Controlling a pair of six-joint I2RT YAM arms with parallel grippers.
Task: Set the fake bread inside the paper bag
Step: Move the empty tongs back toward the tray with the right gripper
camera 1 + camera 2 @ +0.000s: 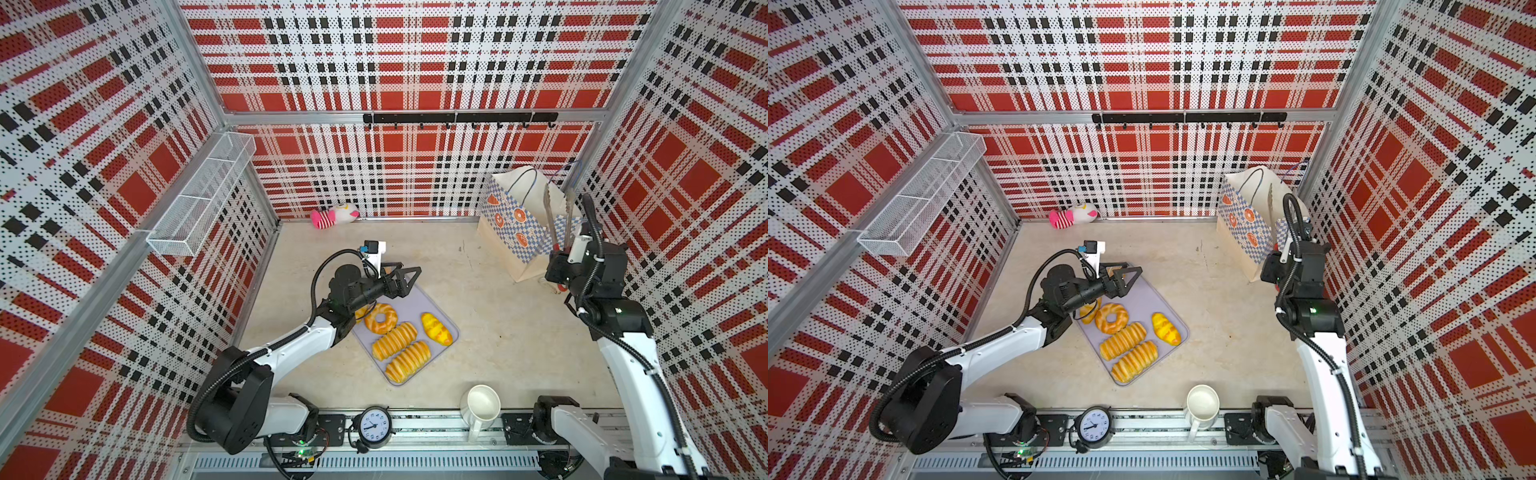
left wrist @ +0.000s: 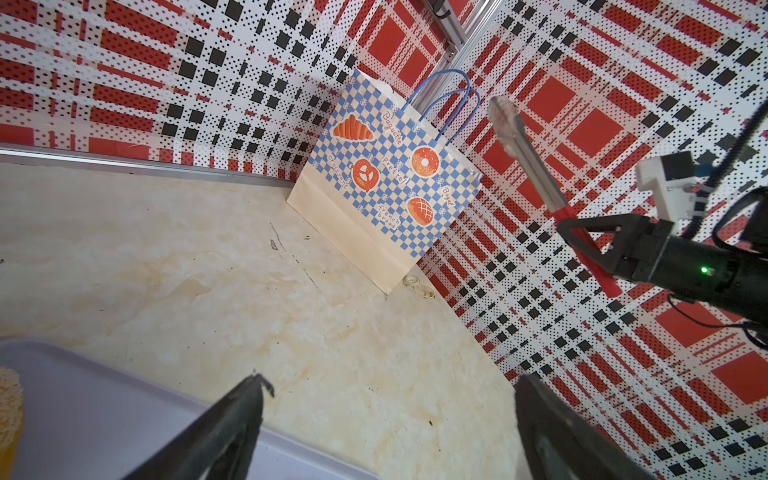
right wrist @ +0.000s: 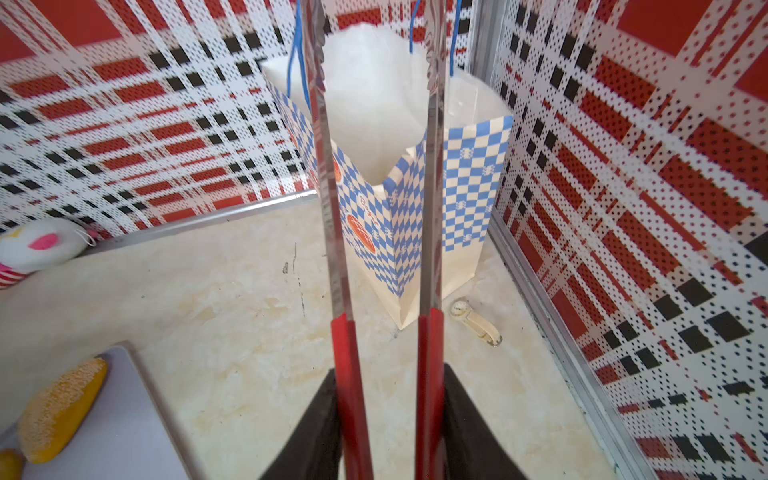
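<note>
Your right gripper (image 3: 388, 399) clamps the tongs (image 3: 430, 208) by their red handles. Their tips stand apart, empty, near the open top of the bag (image 1: 509, 220) in the far right corner. Your left gripper (image 1: 405, 272) gapes wide, holding nothing, over the far end of the tray (image 1: 415, 299). The bread (image 1: 395, 340) lies on that tray, well apart from the bag.

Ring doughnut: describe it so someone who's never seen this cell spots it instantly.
On the beige table lies a lilac tray holding glossy yellow toy pastries. In a top view the ring doughnut sits just beyond the two ridged long loaves. It is the only piece that is round with a hole through its middle.
</note>
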